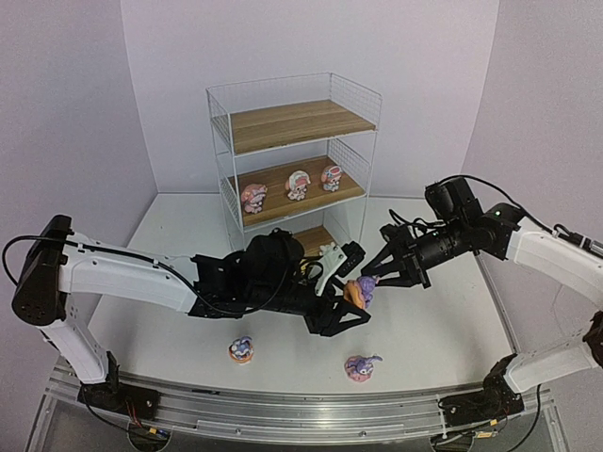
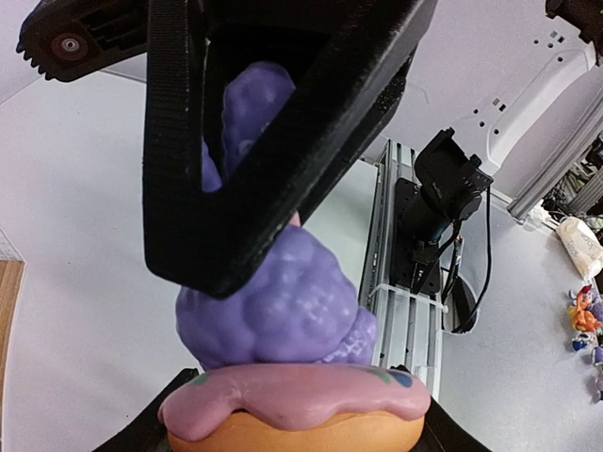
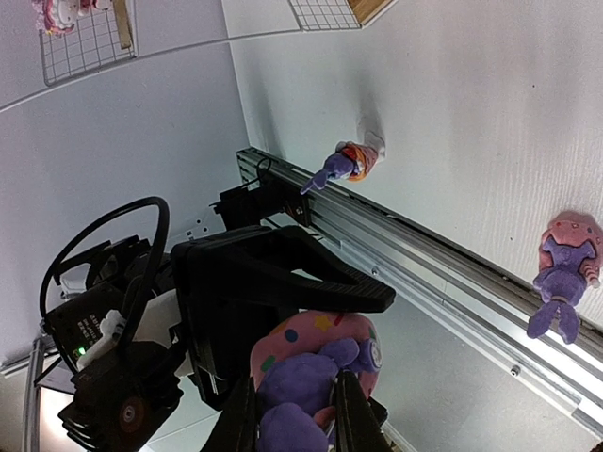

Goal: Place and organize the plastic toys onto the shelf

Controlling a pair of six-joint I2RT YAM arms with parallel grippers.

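Observation:
A purple bunny (image 1: 360,291) on a pink base hangs above the table's middle, between both grippers. My left gripper (image 1: 345,307) is shut on its base, which fills the bottom of the left wrist view (image 2: 292,405). My right gripper (image 1: 375,280) is shut on the bunny's purple upper body (image 3: 300,377) from the other side; its black fingers (image 2: 273,169) wrap the ears. Two more purple bunnies (image 1: 241,350) (image 1: 361,366) lie on the table near the front edge. Three pink-white toys (image 1: 298,185) stand on the middle board of the shelf (image 1: 292,122). A white toy is in view on the shelf's bottom board.
The shelf stands at the back centre; its top board is bare and its bottom board is mostly hidden behind my left arm. The metal rail (image 1: 283,414) runs along the table's near edge. Purple walls close in the left, back and right.

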